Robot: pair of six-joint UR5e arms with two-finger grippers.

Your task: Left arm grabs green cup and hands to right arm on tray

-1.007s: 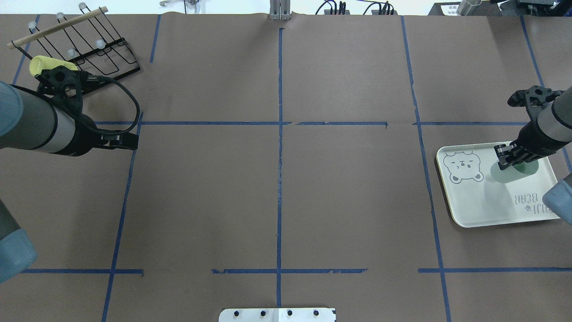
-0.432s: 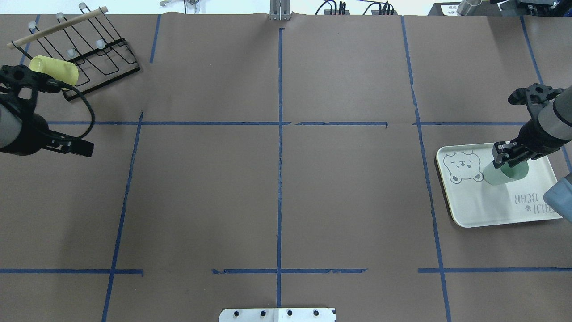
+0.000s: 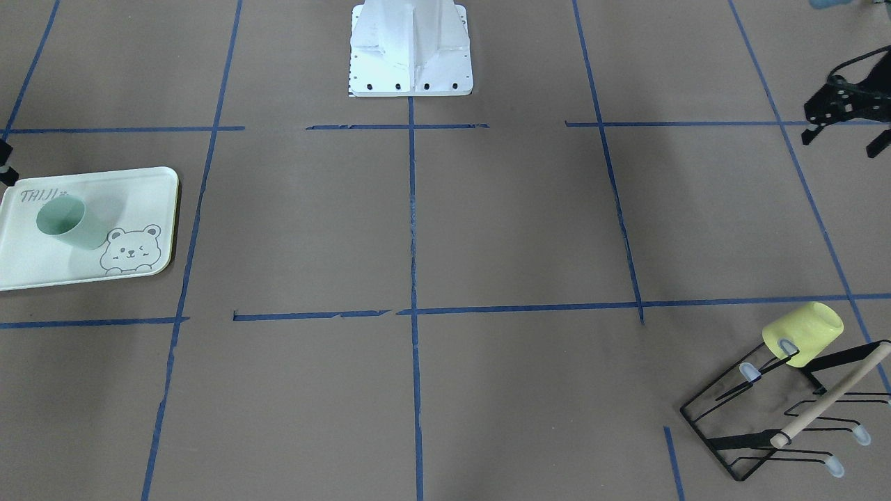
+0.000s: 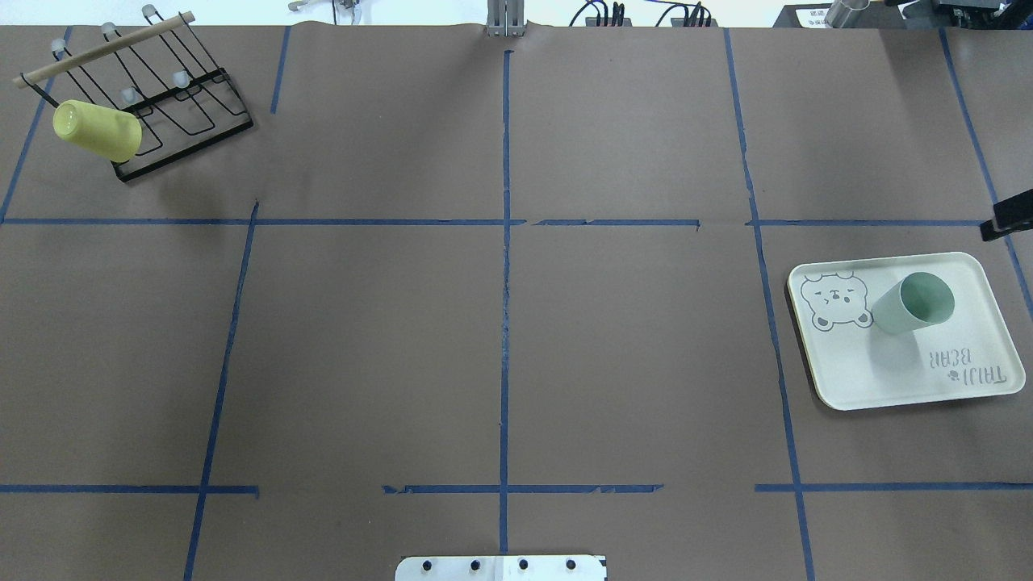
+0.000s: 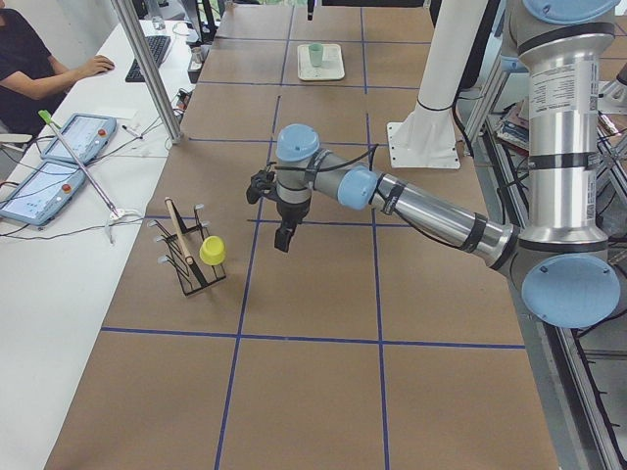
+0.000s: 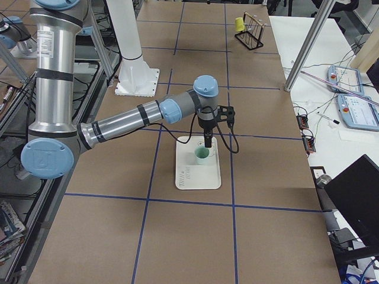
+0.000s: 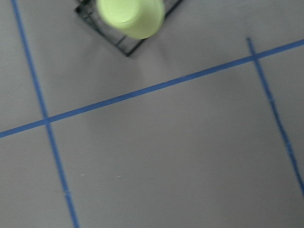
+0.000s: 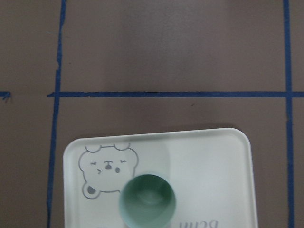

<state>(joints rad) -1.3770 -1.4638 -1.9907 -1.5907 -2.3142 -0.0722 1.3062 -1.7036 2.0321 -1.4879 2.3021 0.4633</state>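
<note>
The green cup (image 4: 912, 303) stands upright and free on the tray (image 4: 888, 379), beside the bear drawing. It also shows in the right wrist view (image 8: 147, 199) and the front view (image 3: 61, 221). My right gripper (image 6: 207, 144) hangs just above the cup and holds nothing; only a black sliver (image 4: 1005, 219) of it shows overhead, but it is wide open. My left gripper (image 5: 283, 240) hangs empty over the table near the rack, far from the tray. In the front view (image 3: 844, 118) its fingers show wide open.
A black wire rack (image 4: 173, 105) with a wooden bar stands at the far left corner, with a yellow cup (image 4: 95, 129) hung on a prong. The left wrist view looks down on that yellow cup (image 7: 130, 16). Blue tape lines cross the brown table.
My right gripper has let go of the green cup and risen higher over the tray. My left arm has pulled back out of the overhead view.
</note>
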